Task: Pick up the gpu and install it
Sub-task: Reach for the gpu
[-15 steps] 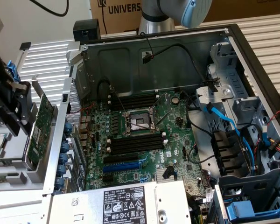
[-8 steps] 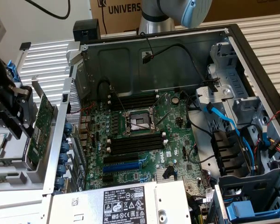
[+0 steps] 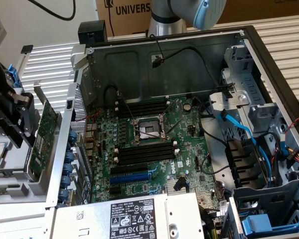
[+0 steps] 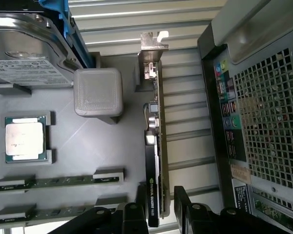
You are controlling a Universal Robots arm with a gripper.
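The gpu (image 4: pixel 155 146) stands on its edge in a slot of the grey tray (image 4: pixel 112 146), its silver end bracket (image 4: pixel 151 46) at the far end. In the exterior view its green board (image 3: pixel 42 137) leans in the tray just outside the case on the exterior view's left. My gripper (image 4: pixel 159 214) is open, with one finger (image 4: pixel 136 214) on each side of the card's near end and a small gap showing on one side. The exterior view has the black gripper (image 3: pixel 25 119) right beside the card.
The tray also holds a CPU (image 4: pixel 25 139), a hard drive (image 4: pixel 24 44), two memory sticks (image 4: pixel 58 182) and a grey block (image 4: pixel 97 92). The open PC case (image 3: pixel 65 149) lies close by, with its motherboard (image 3: pixel 149 149), blue slot (image 3: pixel 134 175), power supply (image 3: pixel 134 214) and cables.
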